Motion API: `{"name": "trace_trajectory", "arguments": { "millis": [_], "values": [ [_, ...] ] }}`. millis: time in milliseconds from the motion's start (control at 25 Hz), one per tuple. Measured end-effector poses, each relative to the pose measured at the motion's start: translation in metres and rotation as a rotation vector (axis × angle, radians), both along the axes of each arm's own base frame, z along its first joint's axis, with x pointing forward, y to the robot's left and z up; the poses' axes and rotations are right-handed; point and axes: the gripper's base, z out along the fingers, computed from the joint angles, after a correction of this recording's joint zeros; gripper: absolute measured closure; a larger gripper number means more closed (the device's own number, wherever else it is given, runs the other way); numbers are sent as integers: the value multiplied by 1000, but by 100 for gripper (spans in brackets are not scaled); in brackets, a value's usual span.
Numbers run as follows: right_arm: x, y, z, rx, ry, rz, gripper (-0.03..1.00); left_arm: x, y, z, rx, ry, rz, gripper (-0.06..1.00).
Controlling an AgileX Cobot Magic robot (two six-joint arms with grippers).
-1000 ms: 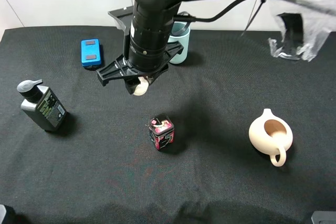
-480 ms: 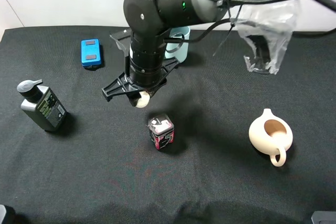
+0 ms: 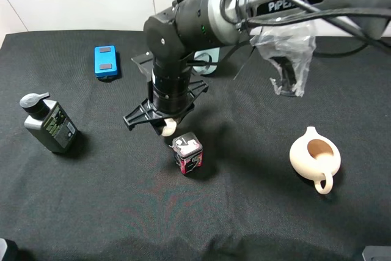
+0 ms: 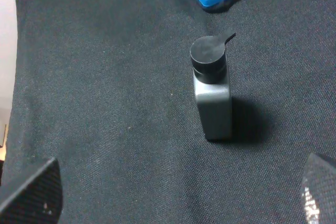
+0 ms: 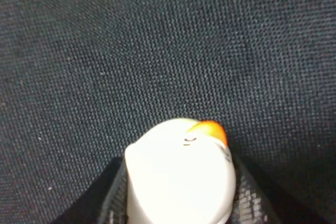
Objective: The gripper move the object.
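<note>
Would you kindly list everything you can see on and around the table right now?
cloth: one, black, covers the table
blue device: one, blue, far left
pump bottle: one, black, left side
small box: one, red, black and white, centre
pitcher: one, beige, right side
plastic bag: one, clear, hanging on the right arm
figurine: one, cream-white, in the right gripper
right gripper: one, black, shut on the figurine
left gripper: one, black, open, facing the pump bottle
</note>
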Motion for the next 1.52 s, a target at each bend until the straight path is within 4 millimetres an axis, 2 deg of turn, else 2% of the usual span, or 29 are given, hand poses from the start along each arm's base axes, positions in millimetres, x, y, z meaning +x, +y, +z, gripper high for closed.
{"name": "trace_trajectory", "arguments": {
  "millis": [240,720,800,960,1040,1280,1520],
  "values": [
    [-1,0,-14,-17,32,-11,66,0,0,0,0,0,0,-2],
    [-2,0,-14,-19,34,-11,66,0,0,0,0,0,0,-2],
    [-2,0,-14,-20,35,-11,60,0,0,0,0,0,0,-2],
    [-2,0,-14,-21,35,-11,36,0,0,0,0,0,0,-2],
    [-2,0,-14,-21,37,-12,30,0,0,0,0,0,0,-2],
    [-3,0,-12,-21,47,-16,27,0,0,0,0,0,0,-2],
    [-4,-1,14,-3,33,-10,27,0,0,0,0,0,0,-2]
  ]
}}
